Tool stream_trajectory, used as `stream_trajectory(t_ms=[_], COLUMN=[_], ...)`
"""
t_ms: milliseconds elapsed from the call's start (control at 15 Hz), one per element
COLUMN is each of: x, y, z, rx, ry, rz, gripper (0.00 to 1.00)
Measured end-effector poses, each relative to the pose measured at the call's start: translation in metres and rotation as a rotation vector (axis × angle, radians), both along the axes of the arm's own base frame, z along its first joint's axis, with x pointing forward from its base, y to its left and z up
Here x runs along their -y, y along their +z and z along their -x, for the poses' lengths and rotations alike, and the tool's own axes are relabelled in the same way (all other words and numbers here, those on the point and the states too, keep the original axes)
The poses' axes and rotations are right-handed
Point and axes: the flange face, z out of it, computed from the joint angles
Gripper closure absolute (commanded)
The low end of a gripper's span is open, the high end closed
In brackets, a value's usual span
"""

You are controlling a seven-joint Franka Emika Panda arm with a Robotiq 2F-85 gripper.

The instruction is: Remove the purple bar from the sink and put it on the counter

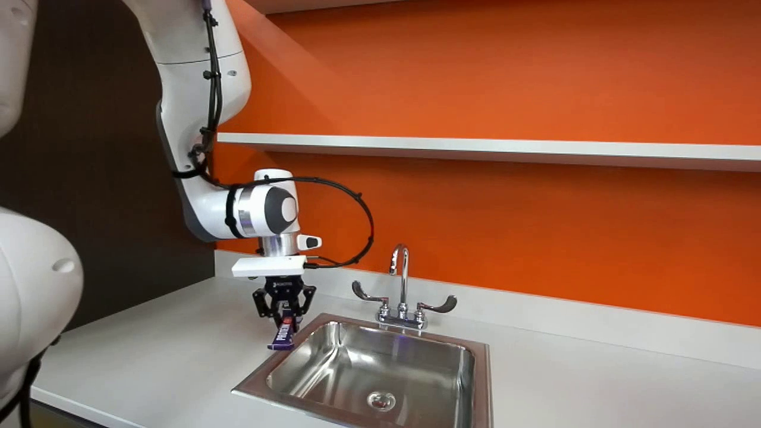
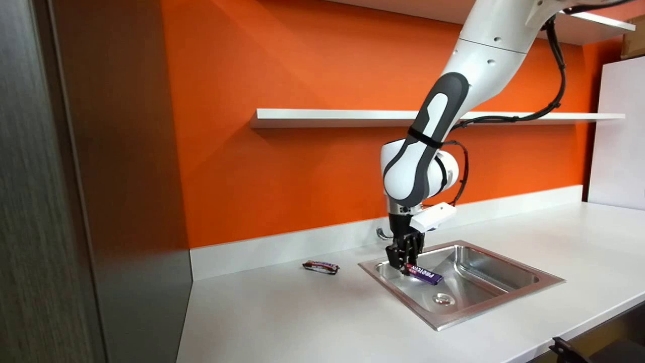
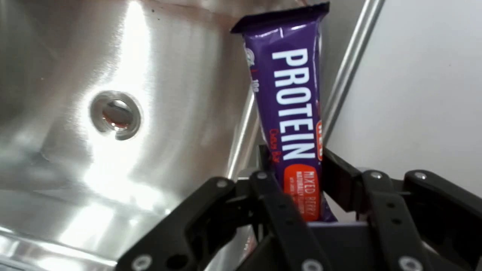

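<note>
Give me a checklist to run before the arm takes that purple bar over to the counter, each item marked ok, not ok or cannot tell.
1. Grip on the purple bar: ok. The gripper is closed on it toward one end.
2. Bar lifted out of the sink: ok. It is held up in the air.
3. Clear of the faucet: ok. A gap shows in an exterior view.
4. Bar wholly over the counter: not ok. In the wrist view it appears over the sink's edge.
5. Nothing else on the counter: not ok. Another wrapped bar lies there.
6. Exact height above the counter: cannot tell.
</note>
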Motion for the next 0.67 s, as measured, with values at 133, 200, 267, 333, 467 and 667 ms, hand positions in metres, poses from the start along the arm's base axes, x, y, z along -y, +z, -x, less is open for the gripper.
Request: stream_trajectory(t_ms=[133, 200, 267, 333, 467, 667], x=[-0.031, -0.046, -0.059, -0.071, -0.09, -0.106], y=[-0.008, -0.015, -0.021, -0.029, -0.044, -0.062], z=[0.005, 0.008, 0.01, 0.012, 0.015, 0.013], rx=[-0.022, -0.036, -0.048, -0.061, -0.086, -0.114], ry=[0.057, 0.087, 0.112, 0.137, 0.178, 0.208], rz=[0.009, 0.013, 0.017, 0.021, 0.026, 0.033], gripper=[0.91, 0.91, 0.91, 0.91, 0.91, 0.41])
